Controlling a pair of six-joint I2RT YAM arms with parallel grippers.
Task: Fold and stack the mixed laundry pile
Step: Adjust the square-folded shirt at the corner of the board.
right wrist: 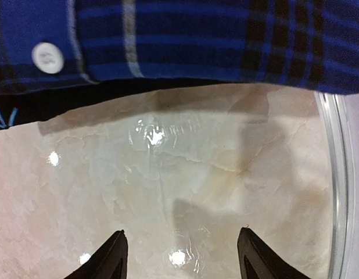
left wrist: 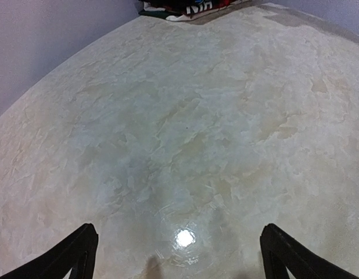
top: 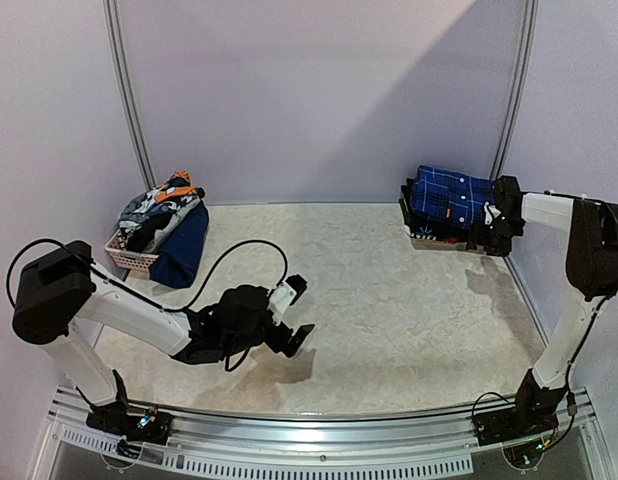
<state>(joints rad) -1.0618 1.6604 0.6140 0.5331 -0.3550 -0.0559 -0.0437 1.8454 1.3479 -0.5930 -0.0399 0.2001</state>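
I find the table top [right wrist: 185,168] smooth and glossy, stone-patterned, mirroring lamps. At the top of the frame, the blue plaid shirt [right wrist: 197,35] is matt woven cloth; its button [right wrist: 47,57] is shiny white plastic. Upper left, the basket [top: 129,260] is pale lattice plastic. My right gripper [right wrist: 180,231] has matt black fingers.

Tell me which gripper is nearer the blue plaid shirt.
Right. The right gripper is beside the blue plaid shirt at its right edge; the left gripper hangs over the table, well away.

Pale lilac walls [top: 319,90], glossy marbled table [top: 389,300]
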